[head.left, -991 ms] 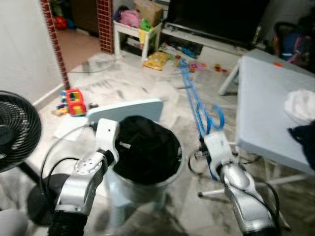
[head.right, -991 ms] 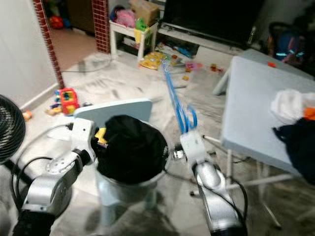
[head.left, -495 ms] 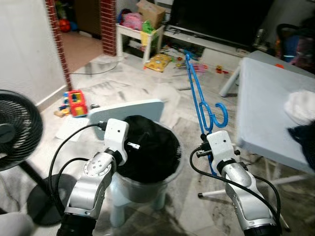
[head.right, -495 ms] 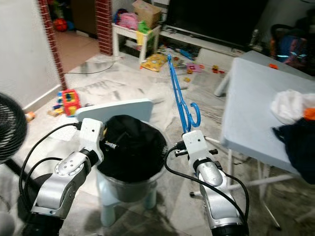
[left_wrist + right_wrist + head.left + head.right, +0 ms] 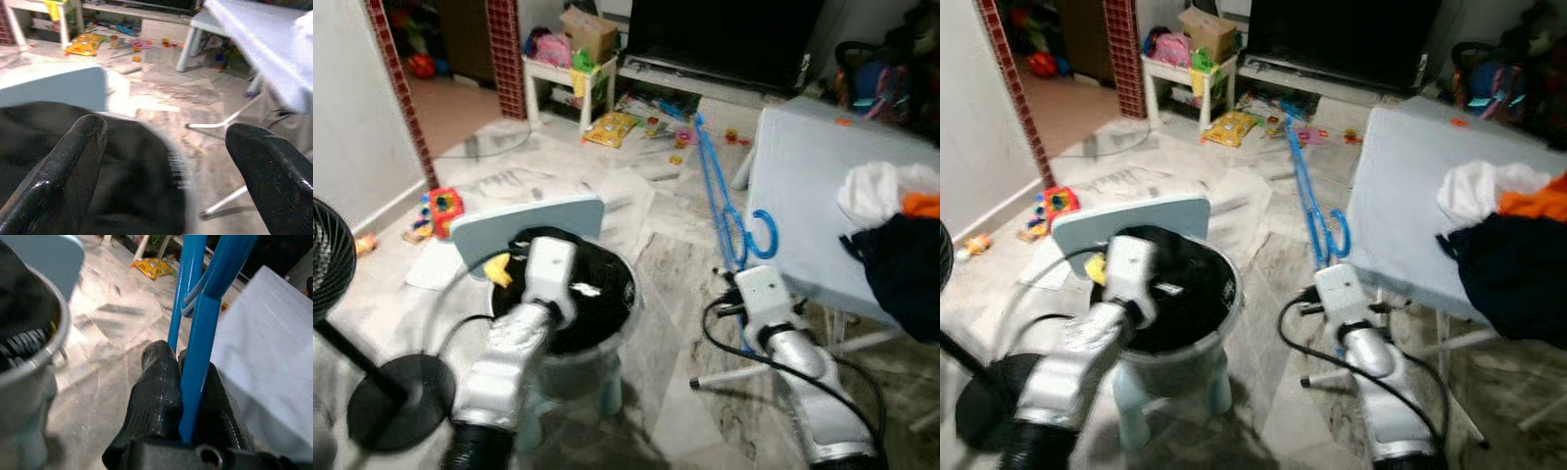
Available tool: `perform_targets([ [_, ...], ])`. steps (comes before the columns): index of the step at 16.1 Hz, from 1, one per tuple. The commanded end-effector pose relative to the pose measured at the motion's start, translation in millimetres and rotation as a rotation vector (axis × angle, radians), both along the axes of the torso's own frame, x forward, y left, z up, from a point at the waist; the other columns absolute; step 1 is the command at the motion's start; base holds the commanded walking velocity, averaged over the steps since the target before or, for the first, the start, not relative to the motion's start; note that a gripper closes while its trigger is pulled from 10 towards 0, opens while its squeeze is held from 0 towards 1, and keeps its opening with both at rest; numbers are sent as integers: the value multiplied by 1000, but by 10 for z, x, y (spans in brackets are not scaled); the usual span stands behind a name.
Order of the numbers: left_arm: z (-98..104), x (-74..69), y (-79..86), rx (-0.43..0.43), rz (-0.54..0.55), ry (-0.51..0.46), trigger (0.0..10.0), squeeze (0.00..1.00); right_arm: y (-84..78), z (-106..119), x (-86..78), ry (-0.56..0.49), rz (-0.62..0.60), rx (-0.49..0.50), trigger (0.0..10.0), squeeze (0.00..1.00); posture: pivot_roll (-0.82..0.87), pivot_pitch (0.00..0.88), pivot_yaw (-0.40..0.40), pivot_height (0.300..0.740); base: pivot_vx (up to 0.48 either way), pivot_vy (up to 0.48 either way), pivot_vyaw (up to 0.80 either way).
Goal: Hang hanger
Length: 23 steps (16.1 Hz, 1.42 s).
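Note:
A blue hanger (image 5: pixel 717 191) stands upright in front of me, its hook (image 5: pixel 765 235) curling toward the table. My right gripper (image 5: pixel 185 363) is shut on the hanger's lower end (image 5: pixel 195 382), with one black finger (image 5: pixel 155 387) on each side of the bar. My left gripper (image 5: pixel 166 129) is open and holds nothing. It hovers over a metal bin (image 5: pixel 607 338) filled with black clothes (image 5: pixel 122 166). The left arm (image 5: pixel 514 338) looks blurred.
A pale folding table (image 5: pixel 798 191) at the right carries white (image 5: pixel 873 191), orange and dark clothes (image 5: pixel 901 269). The bin sits on a light blue stool (image 5: pixel 524 217). A black fan (image 5: pixel 328 279) stands at the left. Toys (image 5: pixel 440 208) litter the floor, and a shelf (image 5: pixel 563 64) stands behind.
The whole view has swung to the right, so more of the table and clothes shows. My right gripper still holds the hanger upright. My left arm stays over the bin.

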State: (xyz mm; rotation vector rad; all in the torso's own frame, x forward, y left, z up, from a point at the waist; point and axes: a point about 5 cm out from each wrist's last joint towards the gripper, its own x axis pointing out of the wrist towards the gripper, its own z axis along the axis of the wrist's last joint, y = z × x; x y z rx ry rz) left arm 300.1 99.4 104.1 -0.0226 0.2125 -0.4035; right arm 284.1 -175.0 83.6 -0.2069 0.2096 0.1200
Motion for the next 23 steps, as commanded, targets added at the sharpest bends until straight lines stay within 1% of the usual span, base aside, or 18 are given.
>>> perform_targets([
  [1, 54, 52, 30, 20, 32, -28, 10000, 0, -15, 97, 43, -42, -12, 6, 10000, 0, 117, 0, -118, 740, 0, 0, 0],
  [4, 48, 59, 39, 5, 59, -26, 10000, 0, -31, 98, 35, -39, -10, 1, 10000, 0, 116, 0, -125, 740, 0, 0, 0],
  [6, 28, 65, 42, 24, 74, -25, 10000, 0, -37, 93, 28, -35, -8, 0, 10000, 0, 115, 0, -128, 740, 0, 0, 0],
  [11, 6, 73, 5, 27, 78, -19, 10000, 0, -24, 94, 18, -29, 19, -12, 10000, 0, 107, 0, -133, 740, 0, 0, 0],
  [17, -15, 70, -11, 25, 80, -8, 10000, 0, -24, 93, 7, -25, 23, -9, 10000, 0, 104, 0, -133, 740, -312, 0, 0],
  [19, -13, 76, -22, 26, 79, -8, 10000, 0, -23, 95, 7, -25, 24, -8, 10000, 0, 100, 0, -131, 740, 0, 0, 0],
  [23, -18, 111, -63, -28, 120, 21, 10000, 0, -31, 95, -1, -22, 24, -10, 10000, 0, 96, 0, -130, 740, 0, 0, 0],
])
